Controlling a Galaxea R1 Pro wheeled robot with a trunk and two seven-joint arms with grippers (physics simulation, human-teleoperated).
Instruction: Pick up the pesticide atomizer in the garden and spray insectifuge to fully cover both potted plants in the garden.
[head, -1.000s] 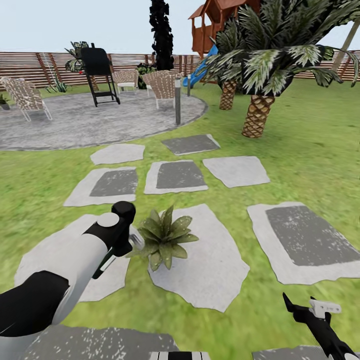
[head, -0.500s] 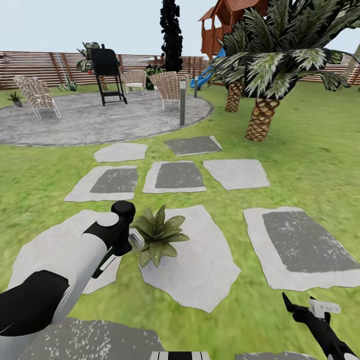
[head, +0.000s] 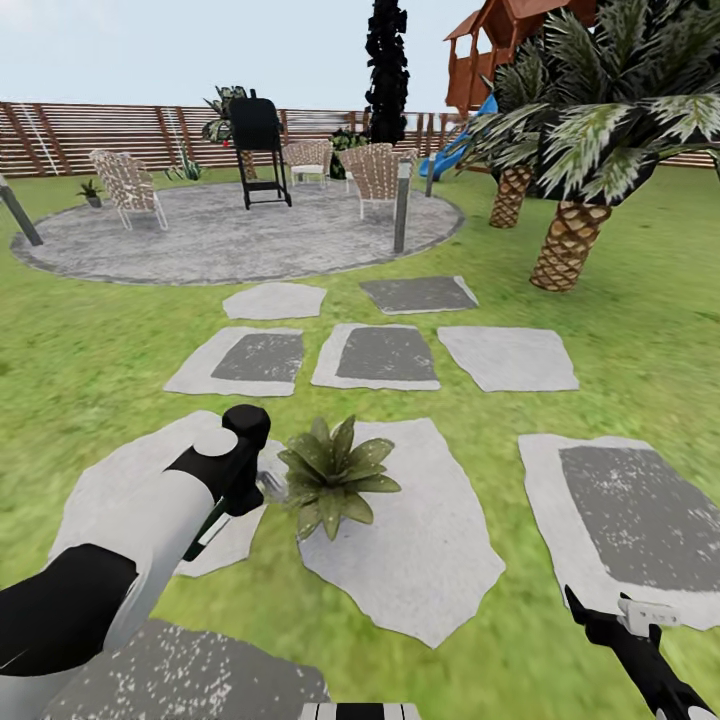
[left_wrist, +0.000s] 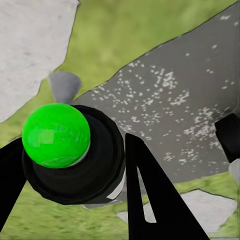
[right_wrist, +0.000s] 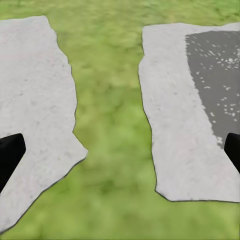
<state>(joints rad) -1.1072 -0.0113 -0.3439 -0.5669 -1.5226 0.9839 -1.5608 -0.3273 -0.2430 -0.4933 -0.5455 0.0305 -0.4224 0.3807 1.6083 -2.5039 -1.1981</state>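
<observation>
Pesticide atomizer (left_wrist: 67, 160), a slender sprayer seen end-on in the left wrist view as a bright green dome on a dark round collar, sits clamped between the black fingers of the left gripper (head: 268, 482); its long axis runs along the fingers. In the head view its pale tip points at the potted plant (head: 335, 475), a low rosette of pointed green leaves just beside the gripper; the pot is hidden under the leaves. The plant stands on a large irregular white stepping stone (head: 420, 560). Around it lies green lawn (head: 620, 330) with more grey and white flat stones. Further off are a round grey paved patio (head: 230, 240) with wicker chairs and a black grill, a brown slatted fence (head: 100, 135), and palms. The right gripper (head: 600, 615) hangs low over grass; its fingertips (right_wrist: 10, 152) stand wide apart, holding nothing.
</observation>
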